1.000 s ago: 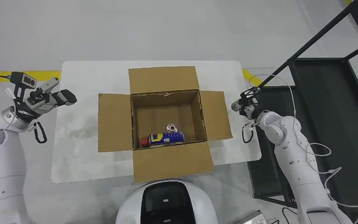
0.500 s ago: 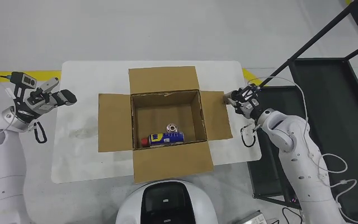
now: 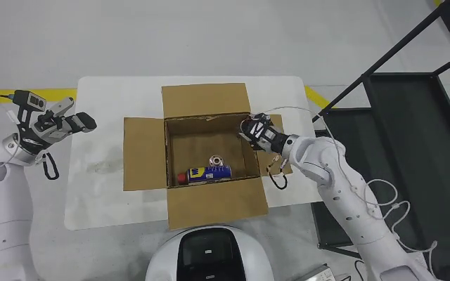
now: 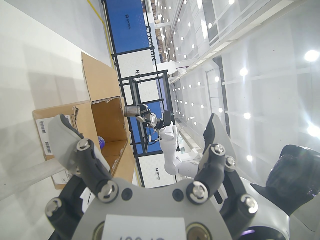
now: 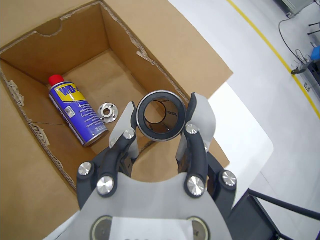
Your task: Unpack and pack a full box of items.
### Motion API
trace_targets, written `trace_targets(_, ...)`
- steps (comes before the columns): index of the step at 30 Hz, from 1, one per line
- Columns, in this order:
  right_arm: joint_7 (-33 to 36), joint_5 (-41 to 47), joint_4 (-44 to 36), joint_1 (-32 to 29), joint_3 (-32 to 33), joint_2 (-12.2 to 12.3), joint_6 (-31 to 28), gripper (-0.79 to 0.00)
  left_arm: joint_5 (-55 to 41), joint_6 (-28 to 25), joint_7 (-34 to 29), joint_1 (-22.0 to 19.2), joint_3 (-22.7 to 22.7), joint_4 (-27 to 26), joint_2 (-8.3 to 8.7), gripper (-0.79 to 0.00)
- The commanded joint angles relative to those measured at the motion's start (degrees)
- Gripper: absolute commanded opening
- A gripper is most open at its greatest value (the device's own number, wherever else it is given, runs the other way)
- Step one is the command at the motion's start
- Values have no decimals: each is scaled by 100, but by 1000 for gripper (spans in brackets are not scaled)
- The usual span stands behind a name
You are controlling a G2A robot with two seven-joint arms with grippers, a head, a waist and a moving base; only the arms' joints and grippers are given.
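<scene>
Your right gripper hangs over the right wall of the open cardboard box, clamped on a steel bearing sleeve; a spray can and a small flange lie on the box floor; your left gripper, fingers apart, hovers at the table's left edge. Packing appears under way; next, lower the sleeve onto bare floor beside the flange and release.

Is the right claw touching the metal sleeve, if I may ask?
Touching: the right wrist view shows the right claw clamping the metal sleeve on both sides.
</scene>
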Motion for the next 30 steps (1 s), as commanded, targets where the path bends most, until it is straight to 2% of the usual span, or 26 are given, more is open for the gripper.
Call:
trace_targets(1,15,17,225,251,-394,-69,37,-785,0,0,0,0,0,0,0,0)
trace_targets(13,-139,-53,1802,1609,-2339,-643,412,-785,0,0,0,0,0,0,0,0)
trace_targets(23,-329,-325,2916,2307,-3174,-1080,719,-785,0,0,0,0,0,0,0,0)
trace_targets(24,-320,-371,3000,2353,-3222,-1111,732,-760,0,0,0,0,0,0,0,0)
trace_targets(25,-304,-403,3074,2396,-3263,-1140,737,-659,0,0,0,0,0,0,0,0)
trace_targets(27,-277,-416,3206,2460,-3319,-1189,710,-320,0,0,0,0,0,0,0,0)
trace_targets(28,-247,-416,3255,2489,-3335,-1208,685,0,0,0,0,0,0,0,0,0)
trace_targets(30,-212,-383,3290,2532,-3324,-1231,620,0,15,33,108,46,31,-53,-2,0)
